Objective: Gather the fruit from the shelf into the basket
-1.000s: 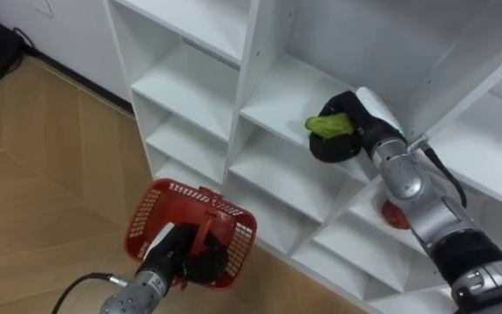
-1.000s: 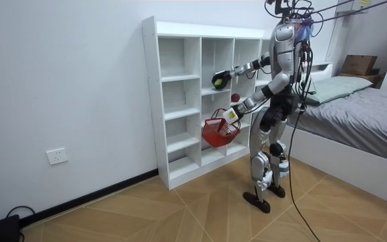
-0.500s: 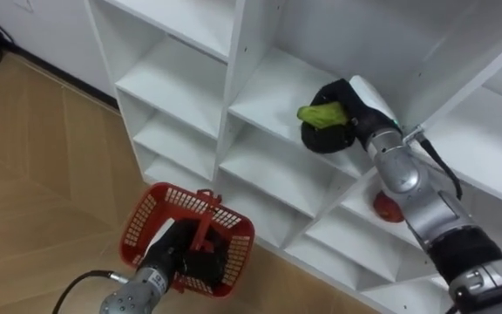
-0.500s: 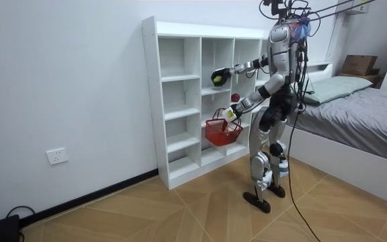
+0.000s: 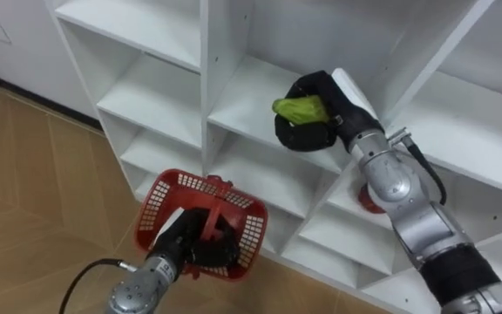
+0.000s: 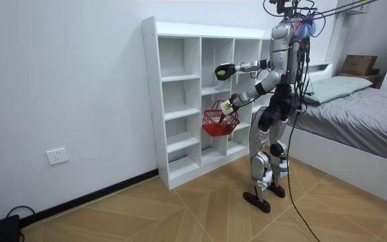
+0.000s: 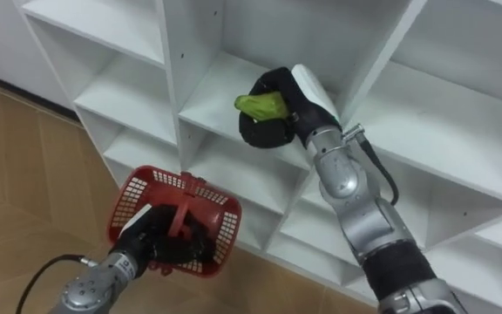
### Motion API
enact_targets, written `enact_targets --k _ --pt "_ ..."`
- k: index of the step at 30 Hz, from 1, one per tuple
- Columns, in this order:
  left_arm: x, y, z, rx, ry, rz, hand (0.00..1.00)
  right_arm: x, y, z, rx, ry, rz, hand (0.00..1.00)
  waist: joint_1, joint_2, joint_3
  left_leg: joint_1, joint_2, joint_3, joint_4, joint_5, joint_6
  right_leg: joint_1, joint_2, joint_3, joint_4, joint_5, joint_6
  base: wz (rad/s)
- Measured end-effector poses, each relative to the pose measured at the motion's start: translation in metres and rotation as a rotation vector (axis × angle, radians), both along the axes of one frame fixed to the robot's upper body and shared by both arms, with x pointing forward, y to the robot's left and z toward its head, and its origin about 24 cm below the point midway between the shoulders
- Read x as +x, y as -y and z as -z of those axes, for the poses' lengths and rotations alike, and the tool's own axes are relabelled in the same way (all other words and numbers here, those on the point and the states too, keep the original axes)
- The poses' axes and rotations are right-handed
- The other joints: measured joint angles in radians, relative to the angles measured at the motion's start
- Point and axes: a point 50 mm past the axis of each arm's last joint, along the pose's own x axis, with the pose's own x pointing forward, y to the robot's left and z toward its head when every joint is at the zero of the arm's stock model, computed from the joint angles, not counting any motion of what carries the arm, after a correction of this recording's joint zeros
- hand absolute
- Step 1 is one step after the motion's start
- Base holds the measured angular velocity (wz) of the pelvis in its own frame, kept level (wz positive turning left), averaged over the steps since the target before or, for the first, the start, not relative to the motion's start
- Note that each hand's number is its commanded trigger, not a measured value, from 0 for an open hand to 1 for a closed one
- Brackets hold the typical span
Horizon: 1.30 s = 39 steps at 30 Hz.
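Since a second ago we have raised our right hand (image 5: 310,133) at the closet (image 5: 159,30), clenched round the green fruit (image 5: 299,109). Below it, our left hand (image 5: 203,249) grips the red basket (image 5: 159,214) by its handle.

Green fruit (image 5: 301,108); red basket (image 5: 153,216); white closet (image 5: 151,26).

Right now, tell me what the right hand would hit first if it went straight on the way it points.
Likely the closet's upright divider, left of it. The right hand, fingers curled round the green fruit, points toward that board; depth is unclear, so it might pass in front of it.
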Motion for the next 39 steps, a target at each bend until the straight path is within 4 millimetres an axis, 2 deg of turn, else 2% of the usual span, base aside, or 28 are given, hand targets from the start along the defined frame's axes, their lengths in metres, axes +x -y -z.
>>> enact_targets --k 3,7,12,14,17,19,25,30,32,36,39 --pt "0.0 0.005 -0.002 -0.009 0.012 0.016 1.0 -0.013 -0.002 0.002 0.054 0.005 -0.013 1.0 -0.01 0.001 -0.0007 0.016 0.0 0.009 -0.005 0.0 0.0 0.011 0.004 0.005 -0.001 0.0 0.0 -0.07" --pt "0.003 0.007 -0.008 -0.017 0.045 0.024 1.0 -0.018 -0.006 0.005 0.081 0.006 -0.026 1.0 -0.028 0.005 -0.0013 0.027 0.0 0.015 -0.01 0.0 0.001 0.019 0.004 0.005 -0.001 0.0 0.001 -0.03" --pt "0.001 0.008 -0.008 -0.03 0.048 0.021 1.0 -0.027 -0.008 0.007 0.12 0.002 -0.033 1.0 -0.042 0.025 0.0 0.06 0.001 0.019 -0.022 -0.001 0.001 0.045 0.002 0.006 -0.004 0.0 0.001 -0.01" --pt "-0.003 0.008 -0.006 -0.045 0.037 0.016 1.0 -0.036 -0.011 0.007 0.177 -0.001 -0.04 1.0 -0.058 0.039 -0.0058 0.075 0.001 0.022 -0.026 -0.001 0.001 0.057 0.002 0.007 -0.004 -0.001 0.002 -0.04" --pt "-0.005 0.011 -0.004 -0.056 0.028 0.015 1.0 -0.043 -0.014 0.007 0.228 -0.008 -0.055 1.0 -0.066 0.052 -0.0076 0.099 0.0 0.036 -0.041 0.0 0.001 0.068 0.005 0.029 -0.004 -0.001 0.003 -0.14" --pt "-0.007 0.013 -0.003 -0.063 0.026 0.009 1.0 -0.046 -0.015 0.007 0.231 -0.012 -0.068 1.0 -0.068 0.053 -0.0087 0.109 0.0 0.045 -0.045 0.0 0.002 0.074 0.007 0.034 -0.004 -0.001 0.003 -0.16" --pt "-0.01 0.018 -0.002 -0.066 0.02 0.014 1.0 -0.056 -0.008 0.018 0.276 -0.066 -0.039 1.0 -0.11 0.057 -0.0106 0.146 0.0 0.067 -0.058 0.0 0.002 0.095 0.01 0.062 -0.004 -0.001 0.003 -0.14" --pt "-0.01 0.022 -0.002 -0.08 0.023 0.011 1.0 -0.061 -0.006 0.024 0.291 -0.093 -0.027 1.0 -0.128 0.078 -0.0216 0.181 0.005 0.096 -0.079 0.0 0.002 0.103 0.016 0.098 -0.004 -0.001 0.003 -0.23" --pt "-0.01 0.024 -0.004 -0.092 0.028 0.015 1.0 -0.062 -0.006 0.025 0.313 -0.102 -0.023 1.0 -0.135 0.082 -0.0204 0.205 0.007 0.107 -0.092 0.0 0.002 0.118 0.018 0.113 -0.01 -0.001 0.003 -0.16" --pt "-0.01 0.027 -0.004 -0.103 0.032 0.027 1.0 -0.066 -0.004 0.03 0.326 -0.123 -0.014 1.0 -0.141 0.083 -0.0198 0.227 0.006 0.108 -0.104 0.0 0.002 0.135 0.02 0.119 -0.027 -0.002 0.004 -0.01" --pt "-0.011 0.03 -0.004 -0.103 0.031 0.042 1.0 -0.071 -0.003 0.036 0.403 -0.165 0.007 1.0 -0.141 0.086 -0.0182 0.234 0.007 0.112 -0.113 0.0 0.002 0.139 0.021 0.12 -0.033 -0.002 0.004 -0.02"
